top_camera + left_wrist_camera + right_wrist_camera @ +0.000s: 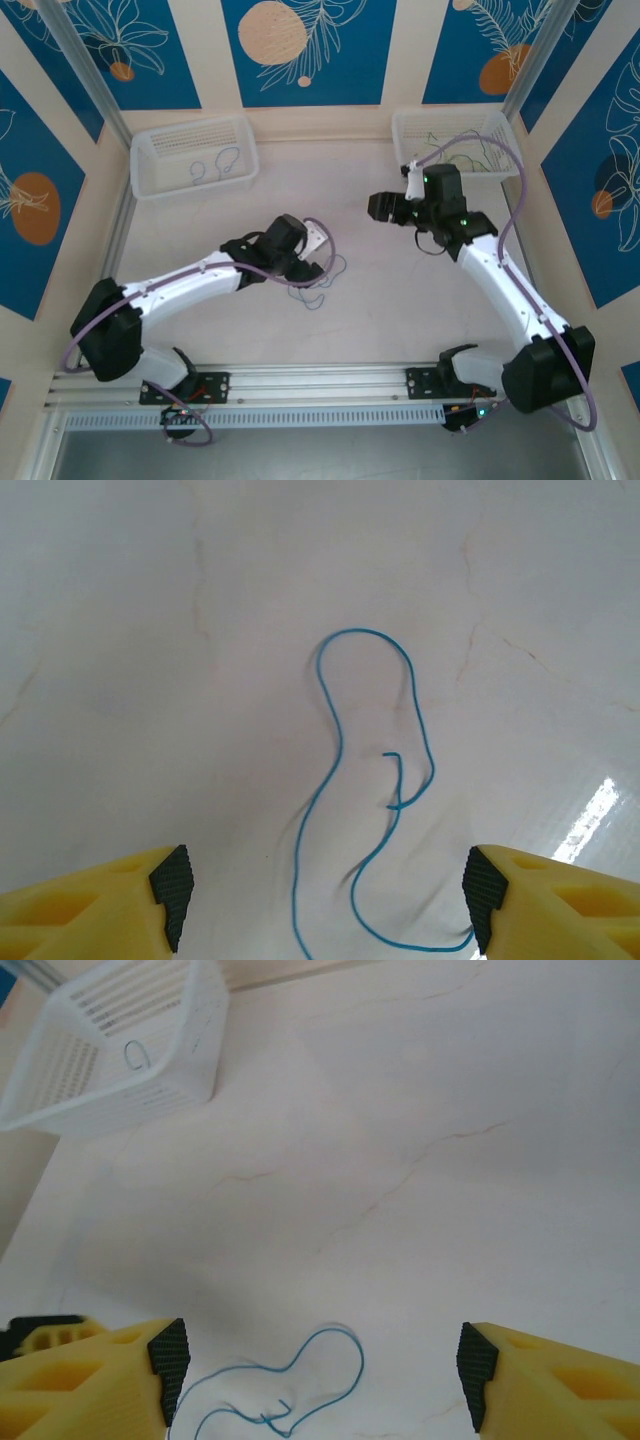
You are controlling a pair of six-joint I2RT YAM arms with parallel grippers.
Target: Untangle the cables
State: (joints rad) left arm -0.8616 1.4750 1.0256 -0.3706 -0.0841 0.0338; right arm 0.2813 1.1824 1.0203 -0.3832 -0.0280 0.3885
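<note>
A thin blue cable (322, 297) lies loose and curly on the pale table, just right of my left gripper (312, 264). In the left wrist view this blue cable (341, 736) makes a tall loop and crosses itself once. Its lower end runs flat on the table between the wide-open fingers of the left gripper (327, 895), which hold nothing. My right gripper (385, 208) hovers further back and to the right. It stands open and empty, with the same blue cable (361, 1361) low down in the right gripper's (318, 1380) own view.
A white basket (150, 185) at the back left holds thin blue wires (215, 165), and this basket (190, 1085) also appears in the right wrist view. A second white basket (400, 135) at the back right holds thin green and pale wires (470, 150).
</note>
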